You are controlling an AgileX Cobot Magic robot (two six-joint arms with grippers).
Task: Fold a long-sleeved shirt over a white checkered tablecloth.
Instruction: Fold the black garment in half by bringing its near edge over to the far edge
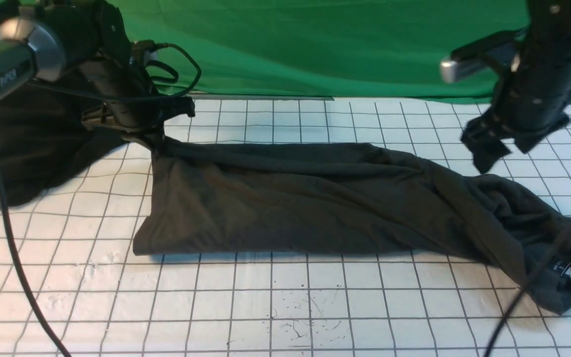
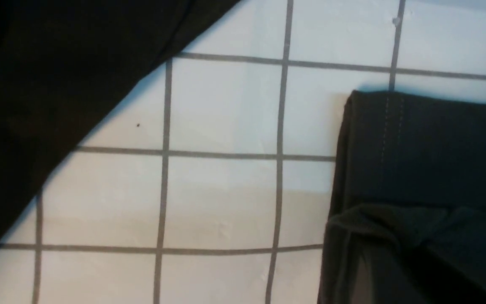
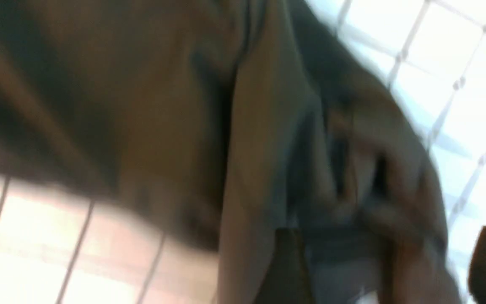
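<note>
The shirt (image 1: 290, 198) lies on the tablecloth (image 1: 275, 297) as one long band. Its long axis runs left to right, roughly parallel to the cloth's far edge, and that is what my next move turns on. The hem end is toward the left edge. The bunched collar end, with its white neck label (image 1: 570, 275) showing, is close to the right edge and sags toward the near side. My left end effector (image 1: 154, 134) is closed at the band's far-left corner. The fabric rises to a small peak there, so I judge it is pinched, though my left wrist view shows only cloth and grid, not the fingers. My right end effector (image 1: 506, 148) hangs above the far side of the collar end with its fingers well apart. Nothing looks clamped between them, though the right wrist view is blurred. From that end effector the collar heap lies below and toward the near-right corner, while the rest of the band stretches away to the left. So the right arm is the nearer one for the collar end and the left arm for the hem end. Any end-over-end fold would have to travel along that left-right axis. A darker garment (image 1: 42, 144) sits behind my left arm, just beside the shirt's left end.
</note>
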